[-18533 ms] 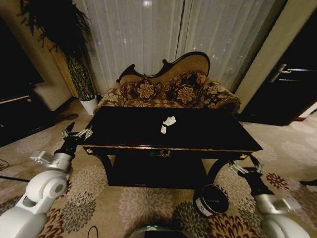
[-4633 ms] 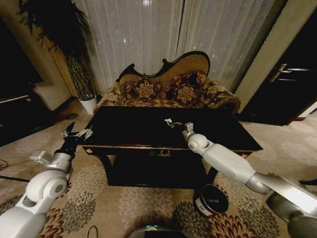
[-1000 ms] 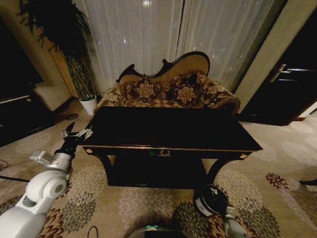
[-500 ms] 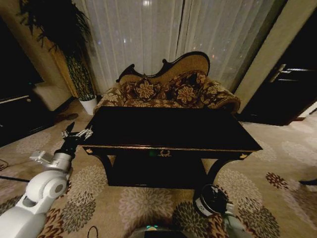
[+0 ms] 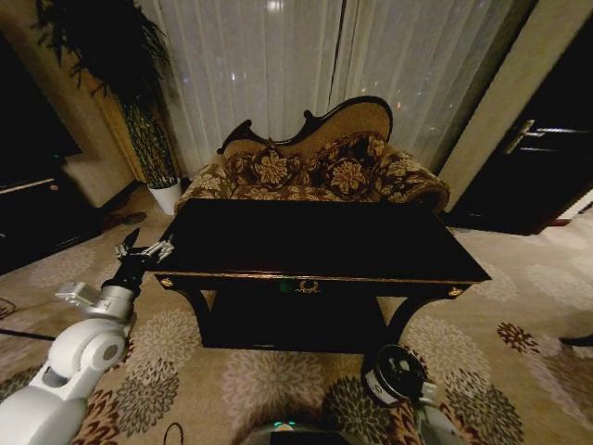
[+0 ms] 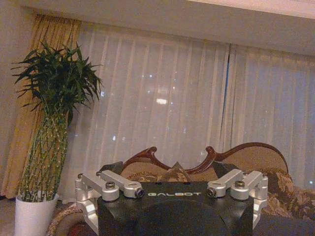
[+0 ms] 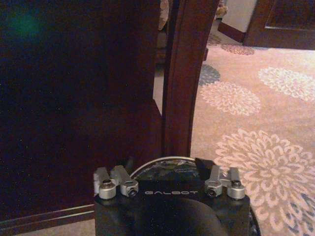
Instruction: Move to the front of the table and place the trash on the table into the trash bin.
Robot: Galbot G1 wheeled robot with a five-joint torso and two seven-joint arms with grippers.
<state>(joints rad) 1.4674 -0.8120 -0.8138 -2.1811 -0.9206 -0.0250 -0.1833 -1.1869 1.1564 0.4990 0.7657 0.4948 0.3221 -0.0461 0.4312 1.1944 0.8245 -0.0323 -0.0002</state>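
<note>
Head view shows my right pincer (image 7: 167, 183) low over the trash bin (image 5: 397, 373) beside the desk (image 5: 315, 243), fingers released, presumably for dropping trash. My left pincer (image 5: 144, 250) waits released off the desk's left end.

"What do you see around you?"

"Sheer white curtains (image 5: 278, 83) glowing ahead of me, an ornate floral sofa (image 5: 315, 171) beneath them."

"And the rest?"

"A tall potted plant (image 5: 139, 102) at my left, a dark door (image 5: 547, 158) at my right, flowered carpet (image 5: 500, 306) underfoot. Dim, warm light."
</note>
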